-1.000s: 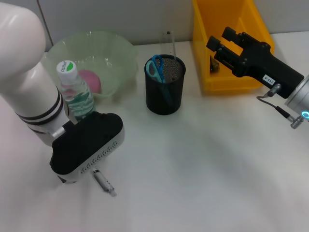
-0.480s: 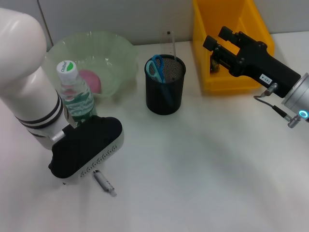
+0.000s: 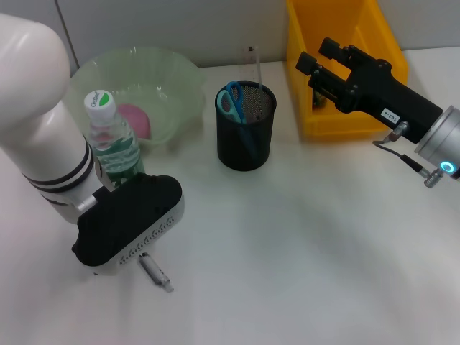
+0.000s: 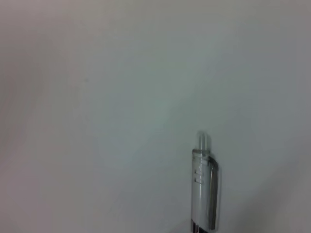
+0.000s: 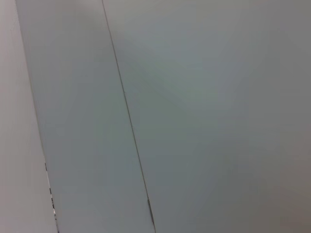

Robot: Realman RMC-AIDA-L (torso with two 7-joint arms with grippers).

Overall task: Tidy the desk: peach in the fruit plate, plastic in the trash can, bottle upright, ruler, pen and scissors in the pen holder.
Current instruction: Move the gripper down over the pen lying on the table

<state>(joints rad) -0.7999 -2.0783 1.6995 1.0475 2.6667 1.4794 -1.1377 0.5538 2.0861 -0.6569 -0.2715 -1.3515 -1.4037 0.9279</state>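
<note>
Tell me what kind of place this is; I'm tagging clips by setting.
Probably a staged desk in a robot lab: a white table with a black mesh pen holder holding scissors, a yellow bin, and a pen lying below the left gripper.

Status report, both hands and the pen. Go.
Left hand low over the pen, which lies flat on the desk. Right hand over the yellow bin. Nothing blocking the pen holder.
</note>
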